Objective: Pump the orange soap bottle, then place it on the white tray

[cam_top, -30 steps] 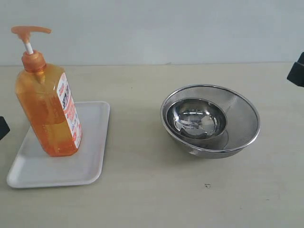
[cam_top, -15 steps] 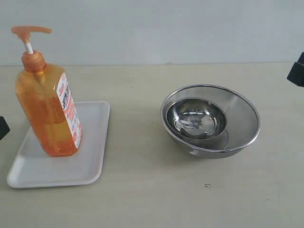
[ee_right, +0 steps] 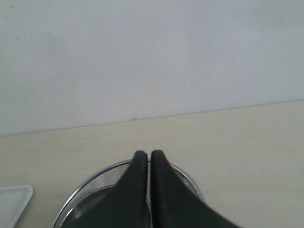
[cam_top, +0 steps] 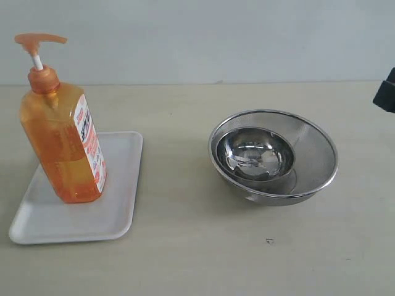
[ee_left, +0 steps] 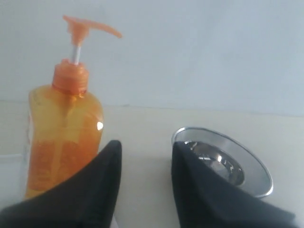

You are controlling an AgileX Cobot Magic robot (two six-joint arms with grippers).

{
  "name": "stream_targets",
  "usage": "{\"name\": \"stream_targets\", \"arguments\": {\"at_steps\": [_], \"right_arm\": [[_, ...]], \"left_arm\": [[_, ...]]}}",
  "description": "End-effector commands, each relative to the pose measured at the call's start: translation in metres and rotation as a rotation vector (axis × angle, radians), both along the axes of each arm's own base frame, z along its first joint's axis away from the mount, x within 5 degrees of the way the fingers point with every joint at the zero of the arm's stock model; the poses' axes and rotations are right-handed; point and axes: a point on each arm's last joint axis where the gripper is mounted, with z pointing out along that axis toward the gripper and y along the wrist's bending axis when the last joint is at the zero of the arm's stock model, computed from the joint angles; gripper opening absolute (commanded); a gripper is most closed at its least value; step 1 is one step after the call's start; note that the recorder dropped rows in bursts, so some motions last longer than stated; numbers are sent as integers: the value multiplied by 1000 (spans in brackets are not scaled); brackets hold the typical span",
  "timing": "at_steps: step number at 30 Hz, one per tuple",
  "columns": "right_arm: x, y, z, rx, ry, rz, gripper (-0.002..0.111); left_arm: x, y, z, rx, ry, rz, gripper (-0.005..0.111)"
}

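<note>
Bottle place: the orange soap bottle (cam_top: 62,145) stands upright on the white tray (cam_top: 117,209), toward the tray's left side; its label faces right in the exterior view.
Bottle handling: it looks well filled, so I judge it fairly heavy; its tall, narrow build makes it easy to tip; the smooth plastic wall probably yields a little and may be slippery.
Where to hold: mid-body, across the narrow faces and below the shoulder; the pump head (cam_top: 38,40) sits raised on its thin stem and suits pressing only, not lifting.
Left gripper (ee_left: 146,145): open, nothing between the jaws; it is high and clear of the bottle.
Right gripper (ee_right: 145,154): closed and empty, held up off to the side of the steel bowl (cam_top: 254,154) nested in the mesh strainer (cam_top: 315,160).
Task stage: placement looks done; whether soap came out I cannot tell.
Change: the dark arm part seen at the left edge of the exterior view half a second ago is gone; bottle, tray and bowls on the tabletop (cam_top: 185,259) are unmoved.
</note>
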Motion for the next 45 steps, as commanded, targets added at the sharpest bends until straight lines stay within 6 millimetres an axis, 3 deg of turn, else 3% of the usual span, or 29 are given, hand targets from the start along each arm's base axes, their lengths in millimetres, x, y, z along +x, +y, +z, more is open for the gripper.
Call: {"name": "stream_targets", "arguments": {"at_steps": [1,6,15,45], "right_arm": [[-1,0,1,-4,-7,0,0],[-1,0,1,-4,-7,0,0],[-1,0,1,-4,-7,0,0],[-1,-1,1,-4,-12,-3,0]], "left_arm": [[-12,11,4,25,-79,56,33],[-25,21,0,35,-156,143,33],[-29,28,-33,47,-141,247,33],[-28,32,-39,79,-81,327,33]]}}
